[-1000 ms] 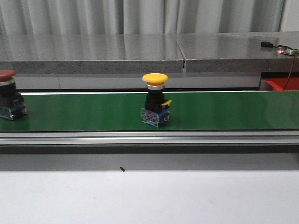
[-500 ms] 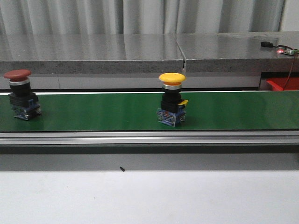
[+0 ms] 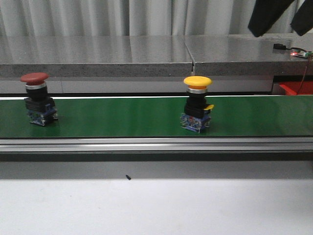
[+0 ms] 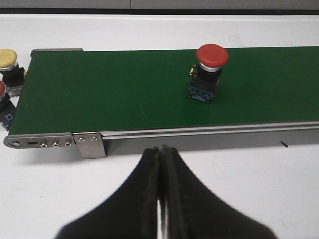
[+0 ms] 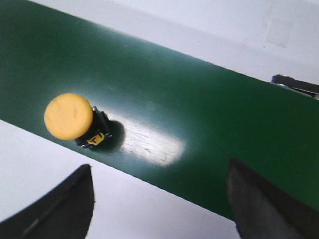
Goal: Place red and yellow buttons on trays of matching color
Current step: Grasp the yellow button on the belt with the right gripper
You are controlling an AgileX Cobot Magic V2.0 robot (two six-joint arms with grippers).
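The yellow push button (image 3: 197, 104) stands upright on the green conveyor belt (image 3: 122, 117), right of the belt's middle and closer to its near edge than its far one. The red push button (image 3: 37, 99) stands upright towards the belt's left end, well apart from the yellow one. In the left wrist view two more buttons, one yellow (image 4: 10, 64) and one red (image 4: 4, 105), are seen on the white bench (image 4: 239, 184) just off one end of the belt. A red tray (image 3: 295, 88) is partly seen behind the belt's far edge, at the right of the front view; no yellow tray can be made out.

The step in hand is judged to be the pickup of the yellow push button by the right arm. It would be done well if the pincer were brought down centred over the cap, with the fingers set either side of the black body below the cap rather than on the dome itself, and if allowance were made for any travel of the belt.

The right pincer (image 5: 159, 199) is spread wide and holds nothing; it hangs above the belt, touching nothing, with the yellow cap lying off towards one finger rather than midway. The left pincer (image 4: 160, 189) is closed, finger against finger, with nothing between, and is held above the bench short of the belt's near edge.
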